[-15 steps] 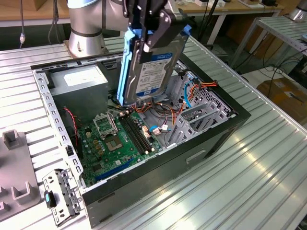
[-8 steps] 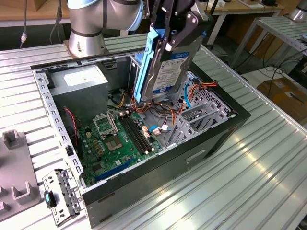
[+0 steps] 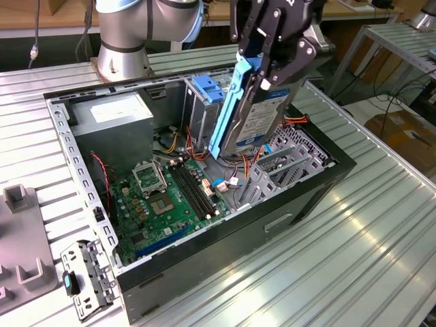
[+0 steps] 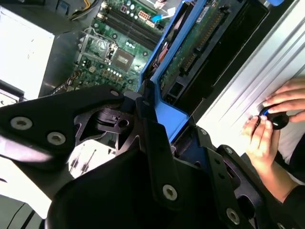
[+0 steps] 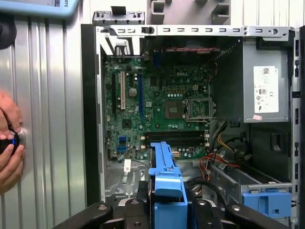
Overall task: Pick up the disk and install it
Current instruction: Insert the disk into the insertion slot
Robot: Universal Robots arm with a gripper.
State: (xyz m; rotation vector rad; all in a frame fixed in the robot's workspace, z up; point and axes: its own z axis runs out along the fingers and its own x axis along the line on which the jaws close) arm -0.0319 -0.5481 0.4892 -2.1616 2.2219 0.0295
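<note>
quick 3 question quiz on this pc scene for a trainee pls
1. True or false: the robot hand grips the disk over the open computer case.
2. The disk's plastic rails are: A red, B blue, C yellow.
3. What green part lies on the case's floor?

Key: 1 true; 2 B; 3 the circuit board.

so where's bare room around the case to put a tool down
The ribbed table at the exterior view's right of the case is bare. Crowded: inside the case, below the gripper holding the disk, and by the bracket.
</note>
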